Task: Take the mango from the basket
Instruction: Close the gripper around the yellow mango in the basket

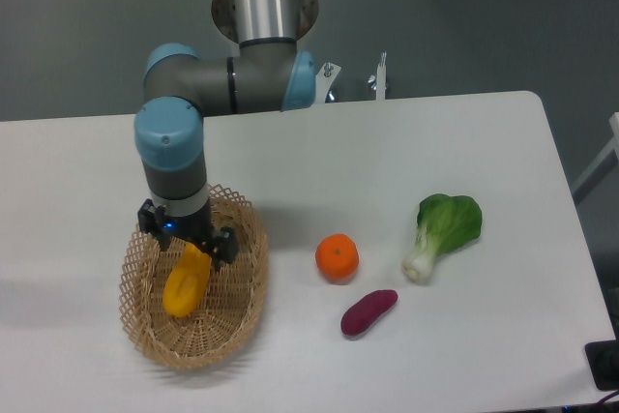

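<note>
White tabletop point(290, 152) on grey floor. Basket point(247, 292) sits at its left front. Arm stands over the basket, hand point(191, 249) not yet down at the fruit, fingers either side of the mango's upper end. They do not pinch it; they stand open above the fruit. Mango point(186, 284) lies within the basket, long axis running from upper right to lower left, upper tip under the hand. Judged step: reaching. Next move calls for lowering to the mango, a firm close, then a straight lift clear of the rim.
</note>
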`<state>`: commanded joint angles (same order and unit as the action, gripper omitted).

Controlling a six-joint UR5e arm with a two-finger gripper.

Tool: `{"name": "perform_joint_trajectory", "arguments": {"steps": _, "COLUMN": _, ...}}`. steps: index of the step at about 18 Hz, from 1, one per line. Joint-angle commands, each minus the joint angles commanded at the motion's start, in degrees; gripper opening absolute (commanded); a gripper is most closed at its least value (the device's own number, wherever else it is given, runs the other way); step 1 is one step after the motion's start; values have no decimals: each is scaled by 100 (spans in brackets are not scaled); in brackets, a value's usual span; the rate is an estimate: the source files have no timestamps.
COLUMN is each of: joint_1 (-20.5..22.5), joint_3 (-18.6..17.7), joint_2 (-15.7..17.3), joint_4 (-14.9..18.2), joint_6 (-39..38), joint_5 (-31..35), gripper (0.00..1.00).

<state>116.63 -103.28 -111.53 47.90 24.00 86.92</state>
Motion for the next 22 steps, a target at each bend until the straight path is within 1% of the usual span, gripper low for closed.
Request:
{"name": "perform_joint_trajectory", "arguments": {"steps": 5, "joint_1": -9, "joint_3": 18, "joint_2": -193, "joint_4": -35, "joint_6": -9, "joint_5": 79, "gripper": 100}}
{"name": "perform_joint_trajectory", "arguments": {"steps": 8, "joint_1": -44, "joint_3": -8, "joint_2": -246, "joint_4": -44, "joint_6": 17, "joint_5": 228, "gripper": 100}}
{"name": "perform_joint_trajectory", "arguments": {"steps": 10, "joint_1": -97, "joint_3": 36, "joint_2": -361, "joint_4": -61, "joint_6": 9, "joint_5": 272, "gripper": 100}}
{"name": "perform_joint_trajectory", "arguments": {"steps": 13, "joint_1": -114, "joint_3": -8, "joint_2": -352, "joint_4": -201, "joint_6": -26, "joint_5": 290, "gripper": 100}}
{"name": "perform_joint_trajectory", "arguments": {"steps": 15, "joint_1": -219, "joint_3": -34, "joint_2": -431, "joint_4": -351, "joint_6": -26, "joint_5": 316, "gripper": 100}}
{"name": "perform_joint_trajectory", "arguments": {"steps": 17, "joint_1": -246, "joint_3": -26, "joint_2": -466, "joint_4": -395, "joint_6": -35, "joint_5": 421, "gripper": 100}}
{"name": "perform_joint_trajectory", "arguments": {"steps": 18, "joint_1": -246, "joint_3": -17, "joint_2": -466, "joint_4": -395, "joint_6": -44, "joint_5": 483, "gripper": 89}}
{"name": "perform_joint_trajectory", "arguments": {"steps": 19, "joint_1": -246, "joint_3": -17, "joint_2": -466, "joint_4": -395, "joint_6": -96, "joint_5": 492, "gripper": 67}}
{"name": "perform_joint_trajectory", "arguments": {"steps": 20, "joint_1": -246, "joint_3": -17, "joint_2": -449, "joint_4": -413, "joint_6": -158, "joint_5": 501, "gripper": 50}}
{"name": "perform_joint_trajectory", "arguments": {"steps": 21, "joint_1": -246, "joint_3": 0, "joint_2": -449, "joint_4": -422, "joint_6": -158, "joint_5": 501, "gripper": 43}}
{"name": "perform_joint_trajectory", "arguments": {"steps": 22, "joint_1": -246, "joint_3": 18, "joint_2": -431, "joint_4": -413, "joint_6": -158, "joint_5": 501, "gripper": 40}}
